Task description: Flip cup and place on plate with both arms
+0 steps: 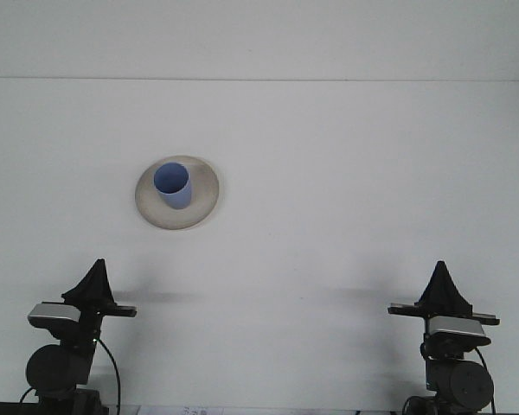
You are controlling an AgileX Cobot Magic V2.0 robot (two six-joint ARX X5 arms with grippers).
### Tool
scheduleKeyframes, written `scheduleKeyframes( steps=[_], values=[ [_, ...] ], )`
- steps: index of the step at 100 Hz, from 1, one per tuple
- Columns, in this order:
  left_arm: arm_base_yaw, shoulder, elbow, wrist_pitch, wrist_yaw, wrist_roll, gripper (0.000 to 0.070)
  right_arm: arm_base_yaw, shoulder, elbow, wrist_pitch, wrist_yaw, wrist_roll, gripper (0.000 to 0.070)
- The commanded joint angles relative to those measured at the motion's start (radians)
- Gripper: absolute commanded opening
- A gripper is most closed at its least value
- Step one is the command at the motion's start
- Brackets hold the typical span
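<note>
A blue cup (172, 186) stands upright, mouth up, on a beige plate (201, 206) left of the table's middle. Down at the front left corner my left gripper (96, 271) rests far from the plate, its black tip pointing up to a single point. My right gripper (440, 274) sits at the front right corner in the same pose, well away from the cup. Neither holds anything.
The white table (346, 190) runs back to a pale wall. Only the plate and cup stand on it; both arm bases sit along the front edge.
</note>
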Motion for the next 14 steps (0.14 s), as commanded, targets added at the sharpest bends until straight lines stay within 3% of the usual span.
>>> scheduleKeyframes(
  steps=[1, 14],
  values=[
    [0.001, -0.001, -0.019, 0.012, -0.001, -0.003, 0.0013, 0.001, 0.0, -0.002, 0.008, 0.0, 0.007, 0.0],
    [0.001, -0.001, -0.019, 0.013, -0.002, -0.003, 0.0013, 0.001, 0.0, -0.002, 0.008, 0.0, 0.007, 0.0]
  ],
)
